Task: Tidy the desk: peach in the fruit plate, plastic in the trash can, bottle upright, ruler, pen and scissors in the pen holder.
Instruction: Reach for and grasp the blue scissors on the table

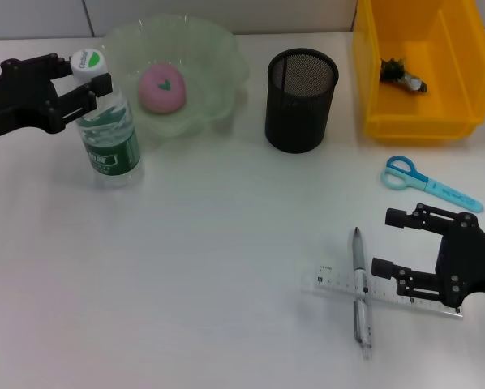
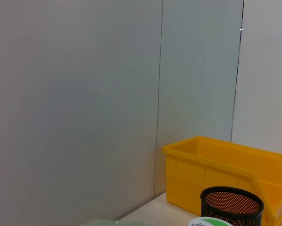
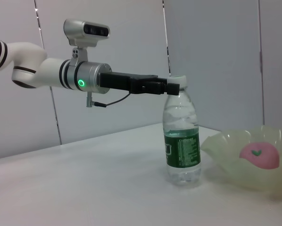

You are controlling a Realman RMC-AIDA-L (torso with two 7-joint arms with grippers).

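The clear plastic water bottle with a green label (image 1: 109,134) stands upright on the white desk (image 1: 186,267), its white cap (image 1: 87,62) between my left gripper (image 1: 87,78) fingers, which close on the neck. The neck itself is hidden by them. My right gripper (image 1: 398,241) hovers with jaws spread over the transparent ruler (image 1: 332,284), which the silver pen (image 1: 361,292) crosses, near the blue-handled scissors (image 1: 427,183).
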